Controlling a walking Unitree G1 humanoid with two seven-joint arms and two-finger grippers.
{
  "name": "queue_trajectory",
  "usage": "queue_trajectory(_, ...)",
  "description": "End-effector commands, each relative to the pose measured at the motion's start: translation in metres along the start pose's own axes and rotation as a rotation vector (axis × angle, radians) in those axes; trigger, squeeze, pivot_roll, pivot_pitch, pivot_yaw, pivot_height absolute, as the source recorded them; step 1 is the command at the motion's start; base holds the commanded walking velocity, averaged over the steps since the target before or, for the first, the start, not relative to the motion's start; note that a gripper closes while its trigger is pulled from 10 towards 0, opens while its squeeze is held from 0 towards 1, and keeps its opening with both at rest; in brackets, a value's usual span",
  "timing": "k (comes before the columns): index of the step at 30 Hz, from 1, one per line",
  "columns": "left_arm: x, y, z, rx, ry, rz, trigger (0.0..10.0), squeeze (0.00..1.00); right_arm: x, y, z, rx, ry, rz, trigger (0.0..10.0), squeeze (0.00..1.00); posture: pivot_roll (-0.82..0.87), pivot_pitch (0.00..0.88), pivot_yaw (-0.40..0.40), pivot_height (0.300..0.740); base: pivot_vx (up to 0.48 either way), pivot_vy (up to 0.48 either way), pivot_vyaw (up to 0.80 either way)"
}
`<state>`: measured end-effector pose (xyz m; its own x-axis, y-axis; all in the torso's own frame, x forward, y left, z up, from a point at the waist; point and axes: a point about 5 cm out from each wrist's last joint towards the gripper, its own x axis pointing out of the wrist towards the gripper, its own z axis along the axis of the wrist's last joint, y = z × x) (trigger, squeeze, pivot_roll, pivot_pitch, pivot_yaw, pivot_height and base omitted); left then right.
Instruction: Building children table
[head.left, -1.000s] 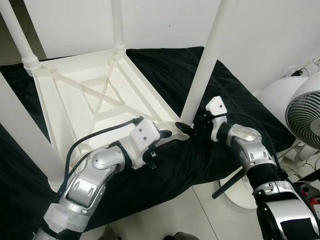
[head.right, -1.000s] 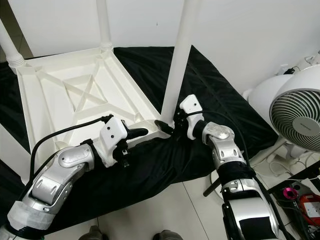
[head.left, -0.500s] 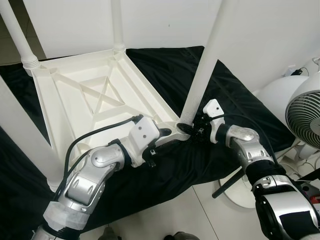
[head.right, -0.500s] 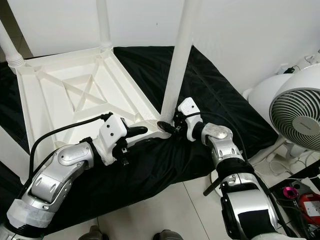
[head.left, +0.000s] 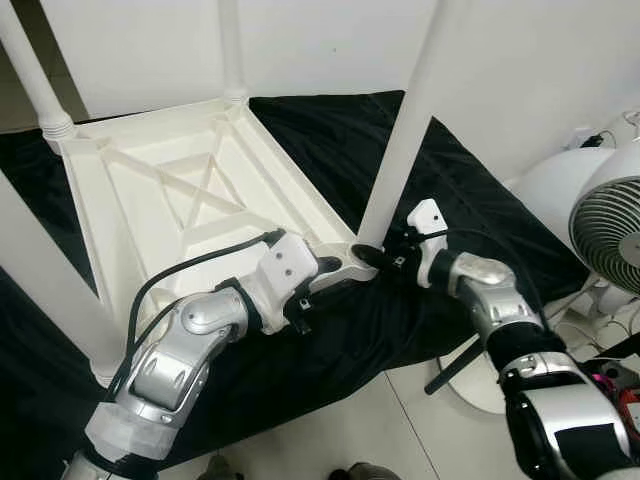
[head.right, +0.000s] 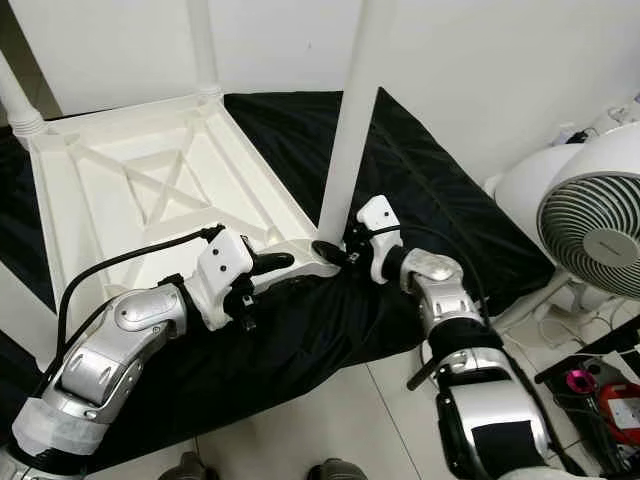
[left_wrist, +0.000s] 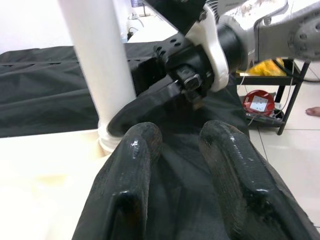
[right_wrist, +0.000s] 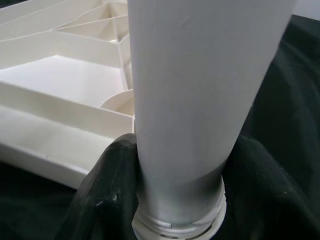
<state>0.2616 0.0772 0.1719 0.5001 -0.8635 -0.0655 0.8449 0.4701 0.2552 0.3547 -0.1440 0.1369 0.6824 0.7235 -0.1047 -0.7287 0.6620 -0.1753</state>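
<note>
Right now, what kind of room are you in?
Probably a room in a home. There's a tiled floor, a white wall, a white fan, and an upturned white table on black cloth.

Your two arms are glossy silver shells with black joints. At lower left of the left eye view, the left hand (head.left: 338, 277) sits on a white wrist block, a black cable looping back; white tape wraps the arm. The right hand (head.left: 372, 257) has glossy black fingers (left_wrist: 135, 175).
</note>
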Motion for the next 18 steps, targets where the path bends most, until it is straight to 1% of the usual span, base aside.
queue_trajectory(1, 0.001, -0.001, 0.003, 0.001, -0.011, -0.013, 10.0, 0.00, 0.003, 0.005, -0.008, 0.026, 0.034, -0.061, 10.0, 0.00, -0.07, 0.041, -0.023, 0.740, 0.000, 0.000, 0.00)
queue_trajectory(2, 0.001, -0.001, 0.003, 0.001, -0.011, -0.013, 10.0, 0.00, 0.003, 0.005, -0.008, 0.026, 0.034, -0.061, 10.0, 0.00, -0.07, 0.041, -0.023, 0.740, 0.000, 0.000, 0.00)
queue_trajectory(3, 0.002, -0.001, 0.004, 0.003, -0.012, -0.013, 10.0, 0.00, 0.003, 0.006, -0.007, 0.029, 0.028, -0.109, 10.0, 0.00, -0.07, 0.042, -0.029, 0.740, 0.000, 0.000, 0.00)
queue_trajectory(9, 0.001, 0.000, 0.004, 0.002, -0.014, -0.007, 10.0, 0.00, 0.003, 0.013, -0.008, 0.057, 0.016, -0.154, 10.0, 0.00, -0.07, 0.043, -0.032, 0.740, 0.000, 0.000, 0.00)
queue_trajectory(10, 0.001, 0.000, 0.004, 0.001, -0.012, -0.004, 10.0, 0.00, 0.004, 0.020, -0.009, 0.066, 0.013, -0.196, 10.0, 0.00, -0.06, 0.044, -0.033, 0.740, 0.000, 0.000, 0.00)
queue_trajectory(11, 0.001, 0.000, 0.004, 0.001, -0.012, -0.004, 10.0, 0.00, 0.004, 0.020, -0.009, 0.066, 0.013, -0.196, 10.0, 0.00, -0.06, 0.044, -0.033, 0.740, 0.000, 0.000, 0.00)
queue_trajectory(12, 0.000, 0.000, 0.004, -0.001, -0.012, -0.002, 10.0, 0.00, 0.005, 0.027, -0.009, 0.083, 0.000, -0.236, 10.0, 0.00, -0.07, 0.045, -0.030, 0.740, 0.000, 0.000, 0.00)
queue_trajectory(14, -0.001, -0.001, 0.003, -0.005, -0.010, -0.004, 10.0, 0.00, 0.009, 0.047, -0.005, 0.137, -0.030, -0.339, 10.0, 0.00, -0.07, 0.048, -0.024, 0.740, 0.000, 0.000, 0.00)
queue_trajectory(15, -0.001, -0.001, 0.003, -0.005, -0.010, -0.004, 10.0, 0.00, 0.009, 0.047, -0.005, 0.137, -0.030, -0.339, 10.0, 0.00, -0.07, 0.048, -0.024, 0.740, 0.000, 0.000, 0.00)
queue_trajectory(16, 0.000, -0.001, 0.003, -0.006, -0.009, -0.006, 10.0, 0.00, 0.012, 0.058, -0.002, 0.170, -0.045, -0.421, 10.0, 0.00, -0.08, 0.049, -0.022, 0.740, 0.000, 0.000, 0.00)
queue_trajectory(17, 0.000, -0.001, 0.003, -0.006, -0.009, -0.006, 10.0, 0.00, 0.012, 0.058, -0.002, 0.170, -0.045, -0.421, 10.0, 0.00, -0.08, 0.049, -0.022, 0.740, 0.000, 0.000, 0.00)
queue_trajectory(18, 0.000, -0.001, 0.003, -0.006, -0.009, -0.007, 10.0, 0.00, 0.012, 0.060, -0.001, 0.182, -0.045, -0.464, 10.0, 0.00, -0.08, 0.049, -0.022, 0.740, 0.000, 0.000, 0.00)
